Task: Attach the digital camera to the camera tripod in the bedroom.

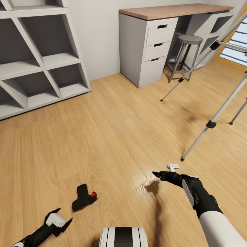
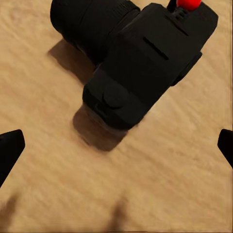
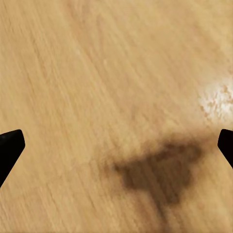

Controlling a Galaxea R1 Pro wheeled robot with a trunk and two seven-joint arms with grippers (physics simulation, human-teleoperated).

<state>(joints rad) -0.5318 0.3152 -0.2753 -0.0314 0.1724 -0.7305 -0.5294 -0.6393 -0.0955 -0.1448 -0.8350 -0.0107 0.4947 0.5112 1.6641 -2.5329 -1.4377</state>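
Note:
The digital camera (image 1: 84, 198) lies on the light wood floor, small and black, with a red button on top. In the left wrist view the digital camera (image 2: 141, 63) sits just beyond the open fingers. My left gripper (image 1: 64, 215) hovers low beside it, open and empty, a short way off. The camera tripod (image 1: 211, 124) stands at the right with silver legs and black joints; its head is cut off by the frame edge. My right gripper (image 1: 156, 174) hangs open over bare floor between the camera and the tripod's nearest foot, with only floor and its shadow between the right gripper (image 3: 116, 145) fingers.
White cube shelves (image 1: 37, 61) stand at the back left. A white desk with drawers (image 1: 154, 44) and a wooden top lines the far wall, with a round grey metal stool (image 1: 188, 40) under it. Open floor stretches between me and the tripod.

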